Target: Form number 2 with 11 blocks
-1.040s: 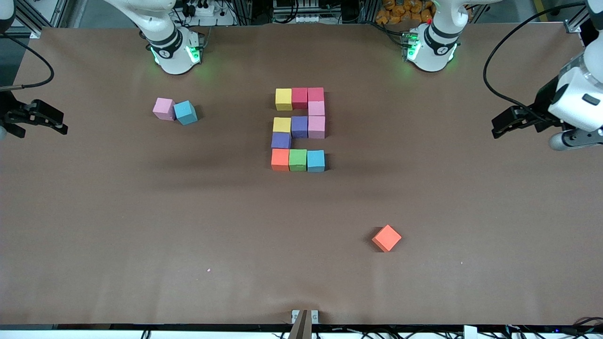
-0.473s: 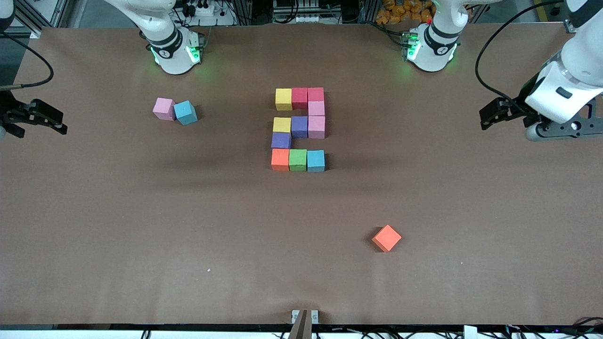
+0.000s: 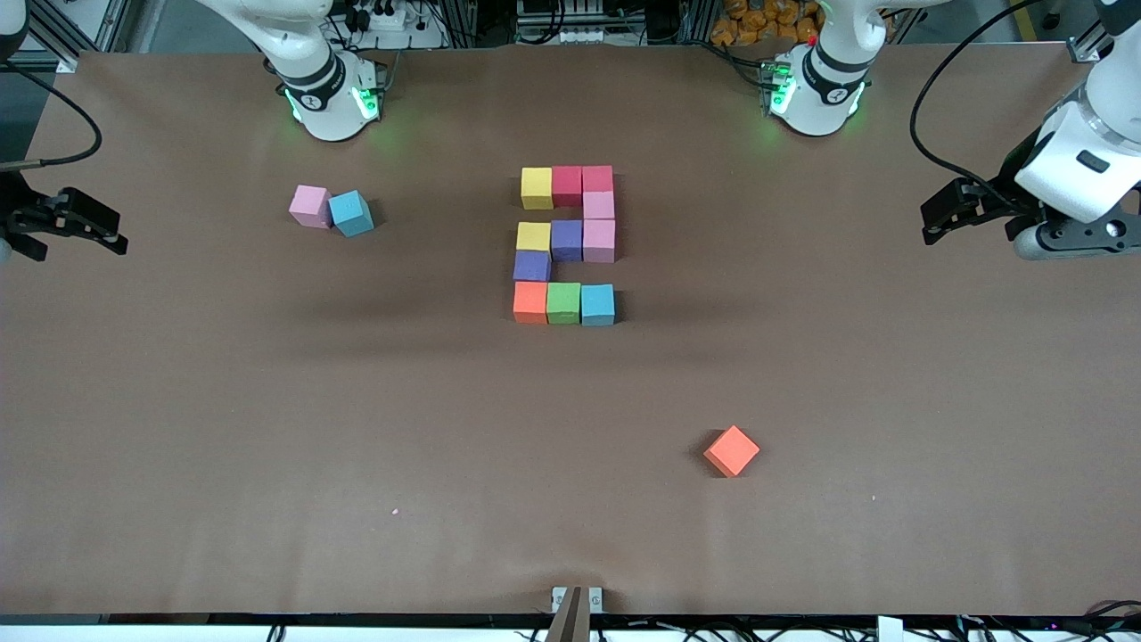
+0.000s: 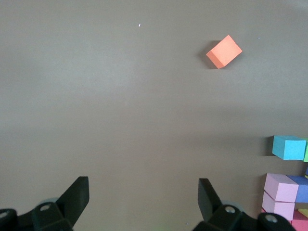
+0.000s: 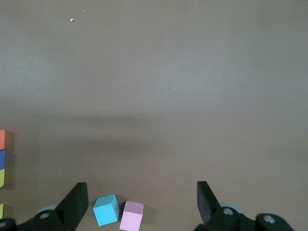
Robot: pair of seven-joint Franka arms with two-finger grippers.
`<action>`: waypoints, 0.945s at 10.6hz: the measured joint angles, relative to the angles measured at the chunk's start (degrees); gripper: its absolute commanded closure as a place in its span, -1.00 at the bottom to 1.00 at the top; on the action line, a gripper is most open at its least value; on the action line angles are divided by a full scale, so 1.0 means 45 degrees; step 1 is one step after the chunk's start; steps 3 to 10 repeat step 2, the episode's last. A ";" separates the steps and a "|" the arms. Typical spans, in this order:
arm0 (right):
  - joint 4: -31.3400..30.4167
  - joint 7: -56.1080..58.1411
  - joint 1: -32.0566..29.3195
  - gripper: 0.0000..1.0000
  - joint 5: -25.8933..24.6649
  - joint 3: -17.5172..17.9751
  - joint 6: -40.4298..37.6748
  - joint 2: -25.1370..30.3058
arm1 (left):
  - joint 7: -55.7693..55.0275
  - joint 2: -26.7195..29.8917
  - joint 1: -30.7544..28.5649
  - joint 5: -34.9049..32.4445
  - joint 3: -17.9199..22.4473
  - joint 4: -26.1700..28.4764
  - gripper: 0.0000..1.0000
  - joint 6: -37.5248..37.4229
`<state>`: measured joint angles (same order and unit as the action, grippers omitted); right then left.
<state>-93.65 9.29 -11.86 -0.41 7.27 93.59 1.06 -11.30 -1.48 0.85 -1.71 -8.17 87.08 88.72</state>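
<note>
Number 2 [image 3: 566, 245], well apart from both hands

The blocks [image 3: 564, 243] look like soft foam with a matt, faintly grainy skin that gives no shine, the stray orange block [image 3: 732, 450] included. The table [image 3: 267, 446] wears a brown, paper-like matt cover with shallow ripples. The arm shells look like glossy white plastic, and the black gripper fingers [image 4: 77, 197] look like matt hard plastic.
</note>
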 measured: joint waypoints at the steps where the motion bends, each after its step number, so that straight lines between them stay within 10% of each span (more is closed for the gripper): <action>1: 0.0000 0.0000 0.0000 -1.00 0.0000 0.0000 0.0000 0.0000 | 0.0005 0.0000 0.0000 0.0000 0.0001 -0.0035 -1.00 0.0000; 10: 0.0000 0.0000 0.0000 -1.00 0.0000 0.0000 0.0000 0.0000 | 0.0005 0.0003 -0.0002 0.0000 0.0007 -0.0082 -1.00 -0.0014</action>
